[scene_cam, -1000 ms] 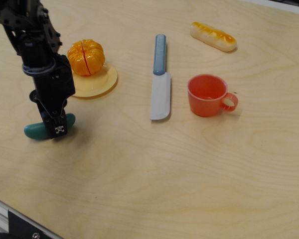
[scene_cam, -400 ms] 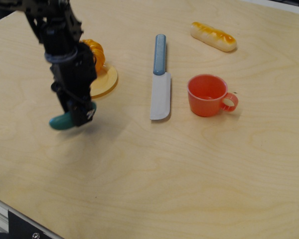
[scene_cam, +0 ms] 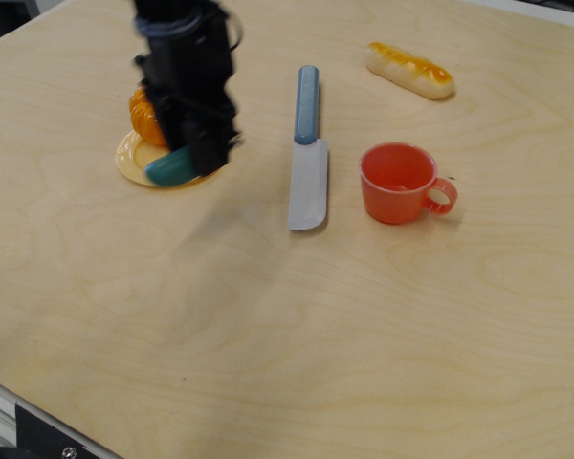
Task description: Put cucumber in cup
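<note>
The gripper (scene_cam: 199,158) is clamped on the cucumber (scene_cam: 169,168), holding it up off the table (scene_cam: 297,325). The black arm (scene_cam: 185,57) comes down from the top edge of the view, to the left of the knife (scene_cam: 307,150), and it is somewhat blurred, so the fingertips cannot be made out one by one. The dark teal cucumber sticks out from the lower left of the gripper, tilted, its free end pointing down and away from the knife.

Taking the knife as the landmark: it lies in the middle of the table, blue handle toward the far edge and grey blade toward the near edge. The cucumber and gripper are to its left, apart from it. Behind them, farther left of the knife, the pale yellow plate (scene_cam: 134,163) rests on the table with the orange (scene_cam: 145,113) on it; the arm covers much of both. In this view the cucumber overlaps the plate's near rim, but whether it is above the plate or nearer the camera cannot be told.

The cup (scene_cam: 398,182) stands upright just right of the knife's blade, not touching it, ring handle pointing away from the knife. The cup is well apart from the cucumber. The bread roll (scene_cam: 409,69) lies to the right of the knife's handle, near the far edge
</note>
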Action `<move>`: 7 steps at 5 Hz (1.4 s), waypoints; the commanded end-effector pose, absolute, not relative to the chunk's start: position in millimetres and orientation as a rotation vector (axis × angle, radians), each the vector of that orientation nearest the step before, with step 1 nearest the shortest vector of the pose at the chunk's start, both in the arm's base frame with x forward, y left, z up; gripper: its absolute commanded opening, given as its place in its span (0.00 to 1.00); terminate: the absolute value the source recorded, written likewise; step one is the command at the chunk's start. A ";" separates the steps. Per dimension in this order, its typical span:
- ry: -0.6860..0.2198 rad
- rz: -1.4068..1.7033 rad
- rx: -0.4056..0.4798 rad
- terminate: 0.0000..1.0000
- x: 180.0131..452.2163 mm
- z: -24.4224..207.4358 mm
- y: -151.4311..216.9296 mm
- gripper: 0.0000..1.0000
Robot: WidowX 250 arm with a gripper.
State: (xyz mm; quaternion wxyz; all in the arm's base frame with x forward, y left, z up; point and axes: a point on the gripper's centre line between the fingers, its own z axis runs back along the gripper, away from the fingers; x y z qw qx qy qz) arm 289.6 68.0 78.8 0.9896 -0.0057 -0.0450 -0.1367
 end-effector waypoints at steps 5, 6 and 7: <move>-0.339 -0.593 -0.179 0.00 379.7 93.0 -43.5 0.00; -0.378 -0.584 -0.199 0.00 385.2 94.9 -43.9 0.00; -0.399 -0.576 -0.231 0.00 387.4 95.3 -45.5 0.00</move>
